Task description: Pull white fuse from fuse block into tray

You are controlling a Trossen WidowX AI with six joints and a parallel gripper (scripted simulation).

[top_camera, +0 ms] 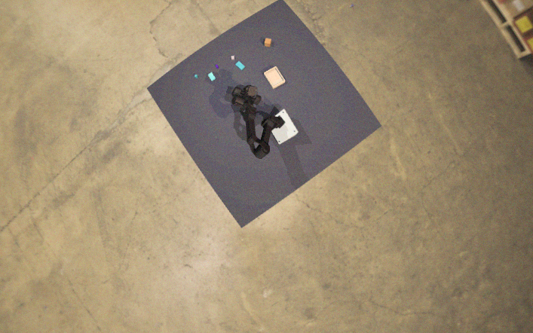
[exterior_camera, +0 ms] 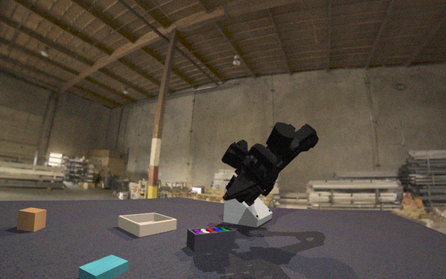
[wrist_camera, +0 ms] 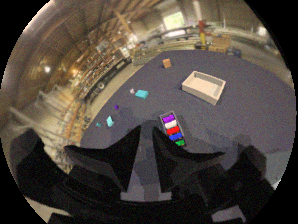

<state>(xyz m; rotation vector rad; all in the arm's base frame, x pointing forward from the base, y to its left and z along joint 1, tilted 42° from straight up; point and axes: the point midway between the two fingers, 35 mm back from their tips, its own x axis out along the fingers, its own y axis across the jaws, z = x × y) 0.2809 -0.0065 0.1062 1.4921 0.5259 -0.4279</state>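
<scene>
The dark fuse block (exterior_camera: 211,243) (wrist_camera: 165,124) stands on the mat with a row of coloured fuses in its top. The white fuse (exterior_camera: 204,230) sits in the block, second from the left in the exterior view. My gripper (exterior_camera: 240,195) (wrist_camera: 147,128) (top_camera: 244,91) hangs above and just behind the block, tilted down, and hides it in the overhead view. Its fingers are open with nothing between them. The beige tray (exterior_camera: 141,229) (top_camera: 279,85) (wrist_camera: 200,91) stands empty to the left of the block.
An orange cube (exterior_camera: 31,219) (top_camera: 268,41) (wrist_camera: 166,63) stands far left. A cyan block (exterior_camera: 103,266) (top_camera: 240,65) lies in front, and a second one (top_camera: 211,76) lies further off with small bits nearby. The arm's white base (exterior_camera: 246,213) (top_camera: 287,129) is behind the block.
</scene>
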